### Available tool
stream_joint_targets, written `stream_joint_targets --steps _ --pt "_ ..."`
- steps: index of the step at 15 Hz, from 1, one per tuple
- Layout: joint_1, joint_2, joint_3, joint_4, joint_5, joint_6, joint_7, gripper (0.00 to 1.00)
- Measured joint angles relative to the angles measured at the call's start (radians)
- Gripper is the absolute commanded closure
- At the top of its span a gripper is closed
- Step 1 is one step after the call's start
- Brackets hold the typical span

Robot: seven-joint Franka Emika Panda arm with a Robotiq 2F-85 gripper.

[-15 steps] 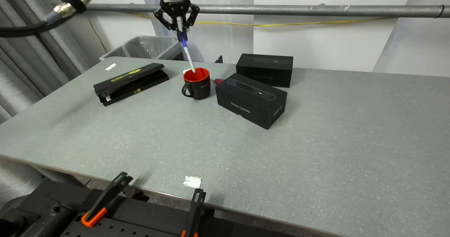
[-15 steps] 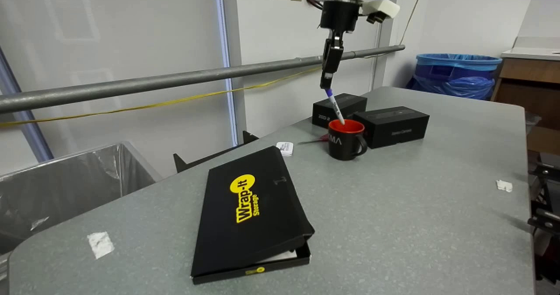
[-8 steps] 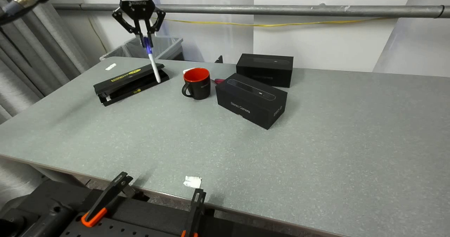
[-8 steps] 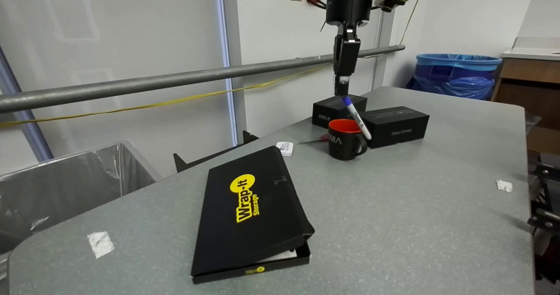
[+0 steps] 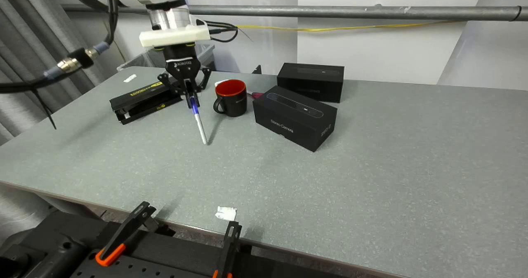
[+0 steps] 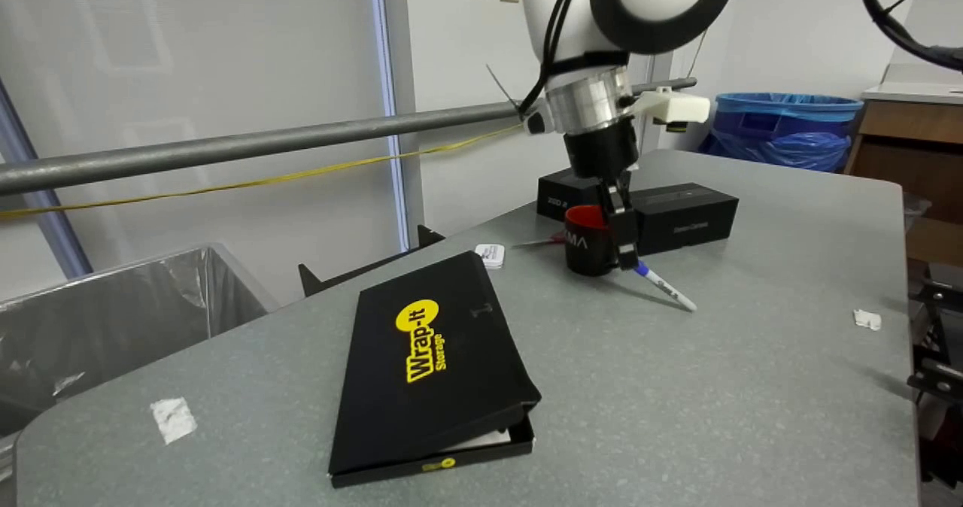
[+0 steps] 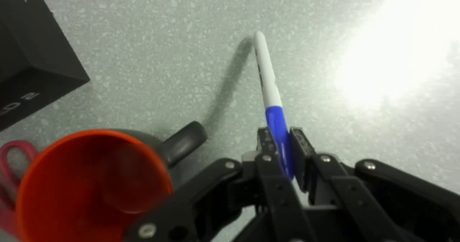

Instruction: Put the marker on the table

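The marker (image 7: 274, 109) slanted down toward the table (image 5: 371, 175), grasped by its blue end in the gripper (image 7: 281, 134); in the wrist view its white tip aimed just short of twelve o'clock. Whether the tip met the table or sat just above it could not be told. There, too, the red-lined black cup (image 7: 93, 184) stood between eight and nine o'clock from the gripper, apart from the marker. In an exterior view the cup's handle pointed to eight o'clock, and beyond the cup, at three o'clock from the gripper, sat the Stereo Camera box (image 5: 295, 115), with another black box (image 5: 315, 80) near it. The Wrap-It box (image 6: 432, 364), its lid tilted, lay at eight o'clock from the gripper in an exterior view.
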Motion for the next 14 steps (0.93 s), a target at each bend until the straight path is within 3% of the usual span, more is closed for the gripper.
stream_joint_targets --steps 2,3,5,11,14 --pt "0.019 0.068 -0.013 0.043 -0.037 0.0 0.011 0.94" --pt "0.028 0.095 -0.015 0.063 -0.047 -0.002 0.014 0.59" --pt "0.041 0.128 -0.016 0.095 -0.056 -0.004 0.016 0.51" --pt "0.073 0.156 -0.016 0.141 -0.066 -0.004 0.016 0.05" --pt "0.078 0.157 -0.016 0.152 -0.074 -0.004 0.016 0.0"
